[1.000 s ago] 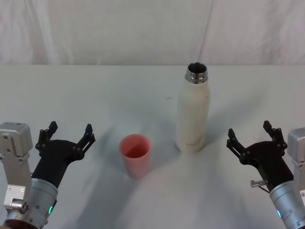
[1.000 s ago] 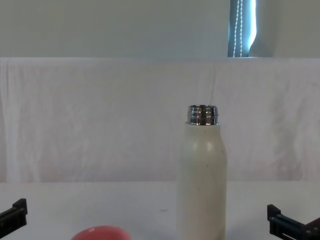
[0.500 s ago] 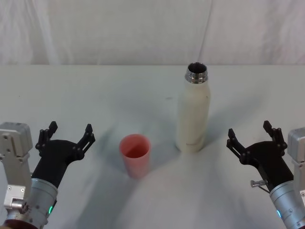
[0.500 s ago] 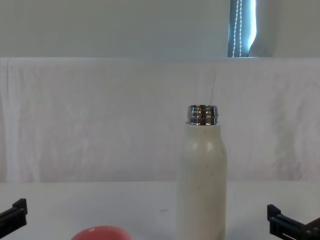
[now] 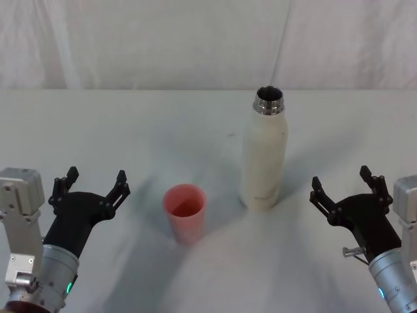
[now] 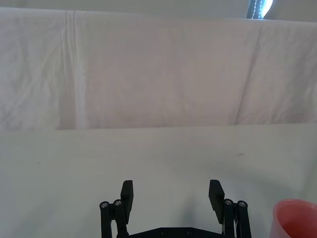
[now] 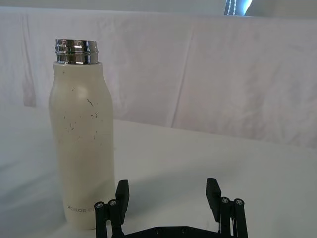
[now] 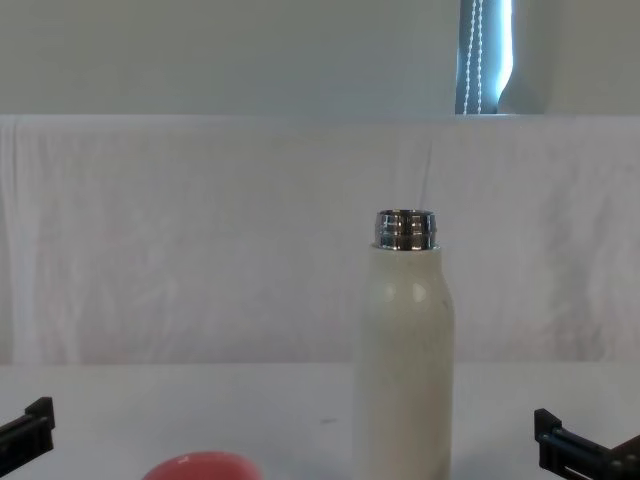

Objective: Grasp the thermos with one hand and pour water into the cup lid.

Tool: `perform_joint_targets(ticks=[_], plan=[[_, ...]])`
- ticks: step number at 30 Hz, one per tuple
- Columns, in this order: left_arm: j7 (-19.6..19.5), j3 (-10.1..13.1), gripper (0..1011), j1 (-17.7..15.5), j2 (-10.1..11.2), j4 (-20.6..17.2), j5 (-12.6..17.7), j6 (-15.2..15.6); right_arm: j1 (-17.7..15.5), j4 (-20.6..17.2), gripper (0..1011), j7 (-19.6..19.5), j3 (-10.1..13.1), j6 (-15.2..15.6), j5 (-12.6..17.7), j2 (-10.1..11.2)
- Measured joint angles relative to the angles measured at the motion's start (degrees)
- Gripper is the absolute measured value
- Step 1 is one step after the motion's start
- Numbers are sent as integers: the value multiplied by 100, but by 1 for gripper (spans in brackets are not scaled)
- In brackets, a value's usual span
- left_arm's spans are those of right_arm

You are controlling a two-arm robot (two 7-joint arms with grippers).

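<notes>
head view high and downward, chest view low and level, both sharing the upright thermos (image 5: 264,156)

Left claw (image 5: 91,182), right claw (image 5: 343,183) agape.

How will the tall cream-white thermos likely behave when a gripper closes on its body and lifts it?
The tall cream-white thermos with the steel neck looks rigid, so it likely won't deform. Its smooth rounded body may be slippery. Tall on a narrow base, it could tip if nudged high.
</notes>
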Motion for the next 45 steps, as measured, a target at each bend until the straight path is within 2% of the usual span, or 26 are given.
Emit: perform_joint_targets(ticks=[24,35,45], plan=[[0,0,1001,0,0,0,0,0,0,-1,1001,12,3,0,0,-5],[0,0,1001,0,0,0,0,0,129,-74,1001,630,-28,123,109,-96],[0,0,1001,0,0,0,0,0,310,-70,1001,940,-126,310,61,-255]])
